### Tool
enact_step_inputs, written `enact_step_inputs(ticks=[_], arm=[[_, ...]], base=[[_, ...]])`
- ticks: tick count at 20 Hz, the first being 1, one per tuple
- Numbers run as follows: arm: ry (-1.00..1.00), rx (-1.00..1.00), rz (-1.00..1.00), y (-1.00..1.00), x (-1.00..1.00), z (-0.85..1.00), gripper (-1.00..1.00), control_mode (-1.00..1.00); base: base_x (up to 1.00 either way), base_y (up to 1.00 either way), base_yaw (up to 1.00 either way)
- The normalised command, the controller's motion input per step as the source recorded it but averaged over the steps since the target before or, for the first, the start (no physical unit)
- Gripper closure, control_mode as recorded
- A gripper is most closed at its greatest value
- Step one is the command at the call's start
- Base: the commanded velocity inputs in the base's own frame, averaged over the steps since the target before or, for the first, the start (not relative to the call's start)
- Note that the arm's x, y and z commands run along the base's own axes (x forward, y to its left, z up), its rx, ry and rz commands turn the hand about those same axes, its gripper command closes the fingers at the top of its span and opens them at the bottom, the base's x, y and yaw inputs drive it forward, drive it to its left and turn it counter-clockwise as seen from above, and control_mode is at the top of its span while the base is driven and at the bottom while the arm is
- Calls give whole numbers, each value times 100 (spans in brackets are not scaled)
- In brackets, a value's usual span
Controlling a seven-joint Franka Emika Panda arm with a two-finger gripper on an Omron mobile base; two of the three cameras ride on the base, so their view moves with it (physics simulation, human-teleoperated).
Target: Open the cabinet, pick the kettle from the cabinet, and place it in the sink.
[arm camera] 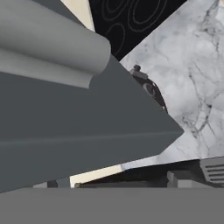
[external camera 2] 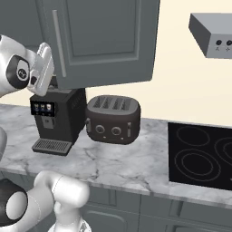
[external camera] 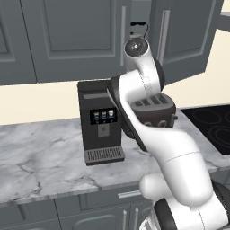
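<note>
**Arm up at the cabinet, door swung out**

The white arm reaches up to the cabinet (external camera: 72,40). In the left base view the hand is at 12 o'clock, right in front of the gap between the two doors. The right door stands swung out. Just above the hand, a black curved handle of the kettle (external camera: 137,27) peeks out of the gap. Most of the kettle is hidden.

In the right base view the hand is at 10 o'clock, beside the open door's silver bar handle (external camera 2: 58,43). This view also shows the grey hood (external camera 2: 212,34) at 2 o'clock.

Both base views show the coffee machine (external camera: 99,121), the toaster (external camera 2: 112,118) beside it and the black stovetop (external camera 2: 201,156) on the marble counter (external camera: 40,157).

The hand view looks past the door's edge, very close, down at the counter and stovetop.

The fingertips show at the bottom of the hand view, and the jaws stand wide apart.
</note>
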Motion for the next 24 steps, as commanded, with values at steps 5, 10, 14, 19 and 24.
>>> enact_step_inputs(ticks=[5, 10, 14, 19, 24], arm=[[0, 0, -1, -48, -32, -4, -100, -100], [0, 0, -7, -54, -27, 0, -100, -100], [0, 0, -10, -59, -34, 0, -100, -100], [2, 0, -20, -46, -38, 0, -100, -100], [0, 0, -21, -46, -38, 0, -100, -100]], base=[[0, 0, 0], [0, 0, 0], [0, 0, 0], [0, 0, 0], [0, 0, 0]])
